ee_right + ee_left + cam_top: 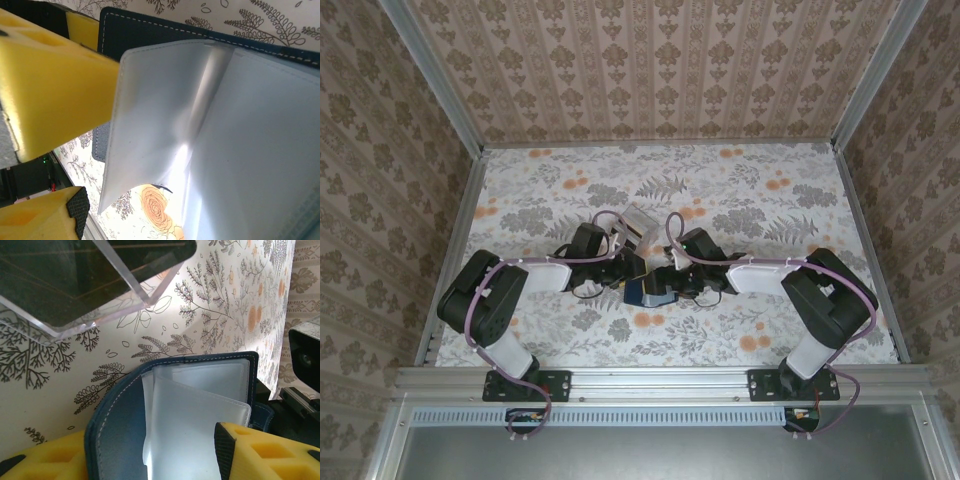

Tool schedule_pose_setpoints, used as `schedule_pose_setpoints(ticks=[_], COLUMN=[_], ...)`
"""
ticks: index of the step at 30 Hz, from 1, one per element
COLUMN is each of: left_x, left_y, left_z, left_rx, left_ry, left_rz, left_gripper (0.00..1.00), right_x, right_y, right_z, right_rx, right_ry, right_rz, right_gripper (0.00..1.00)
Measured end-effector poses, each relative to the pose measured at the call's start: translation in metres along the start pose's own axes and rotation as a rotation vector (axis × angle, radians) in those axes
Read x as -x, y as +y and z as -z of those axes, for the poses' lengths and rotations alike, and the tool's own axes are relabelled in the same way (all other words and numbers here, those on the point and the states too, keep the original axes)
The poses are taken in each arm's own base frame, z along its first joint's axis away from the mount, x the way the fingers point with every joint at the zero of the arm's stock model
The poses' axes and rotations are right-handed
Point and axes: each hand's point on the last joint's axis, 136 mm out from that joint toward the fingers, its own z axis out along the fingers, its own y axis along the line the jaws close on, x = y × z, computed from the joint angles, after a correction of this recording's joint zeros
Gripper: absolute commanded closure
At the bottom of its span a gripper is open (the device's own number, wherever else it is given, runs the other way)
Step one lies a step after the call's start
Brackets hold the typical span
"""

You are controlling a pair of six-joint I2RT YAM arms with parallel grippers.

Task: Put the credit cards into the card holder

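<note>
Left gripper (135,450): reaches in from the left side of the floral-patterned paper surface (740,200) to its middle, and meets the other arm there.
Left fingers (45,457): yellow foam blocks set wide apart, with the holder lying across the gap. I cannot tell whether they press on it.
Clear acrylic box (145,295): stands on the surface at about its centre, just on the far side of the holder and apart from it.
Credit cards (75,280): show as a dark flat face with thin tan lines behind the clear wall of the box. How many there are cannot be told.
Dark blue stitched leather card holder (115,420): lies open in the middle of the surface, slightly toward the near edge, between the two grippers.
Translucent plastic sleeves (200,410): fan up out of the holder, one leaf in front of another.
Right gripper (92,150): comes in from the right side and sits at the holder's edge.
Right fingers (50,85): yellow foam, parted with a visible gap. The upper one lies against the holder's blue cover and the lower one stands clear just beside a sleeve corner, so nothing is clamped.
</note>
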Motion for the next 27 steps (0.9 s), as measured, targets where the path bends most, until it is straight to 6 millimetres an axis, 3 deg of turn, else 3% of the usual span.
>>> schedule_pose_setpoints(ticks=[6, 20, 27], left_x=[0.002, -0.001, -0.002], left_y=[0.002, -0.004, 0.010], left_z=[0.002, 0.006, 0.007], left_rx=[0.005, 0.044, 0.199], left_ry=[-0.003, 0.039, 0.055], left_rz=[0.007, -0.075, -0.138], left_gripper=[0.36, 0.34, 0.35], right_x=[-0.001, 0.003, 0.003], right_y=[-0.002, 0.008, 0.009], right_z=[0.000, 0.005, 0.009], right_rx=[-0.032, -0.027, -0.014], right_ry=[0.012, -0.009, -0.031], right_rz=[0.014, 0.060, 0.074], right_gripper=[0.19, 0.18, 0.19])
